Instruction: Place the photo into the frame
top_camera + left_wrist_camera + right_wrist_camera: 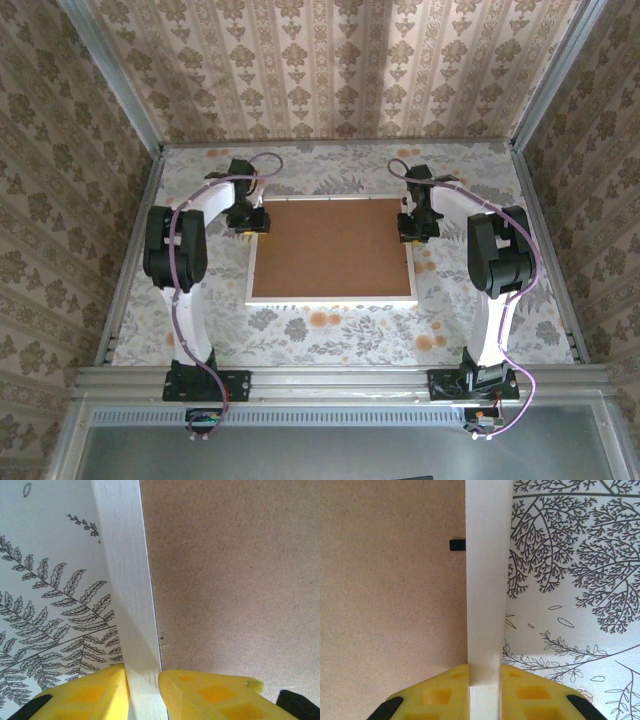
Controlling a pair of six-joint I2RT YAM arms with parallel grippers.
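Picture frame [332, 298], white, thin-edged and rectangular, lies flat in the middle of the floral-patterned worktop [330, 335], with a plain brown board [332, 248] filling it. Left claw [255, 222] pinches its left rail near the far corner; right claw [408, 232] pinches its right rail likewise.

You're working in a robotics test booth dressed up as a home, not a real room. Beige damask-striped wallpaper walls [330, 70] rise on three sides, but bare aluminium corner posts [112, 75] join them. The flat table with a grey floral-print covering [330, 335] ends at a slotted aluminium rail [340, 381]. A white-and-black left robot arm [195, 320] and its matching right robot arm [490, 330] are bolted there.
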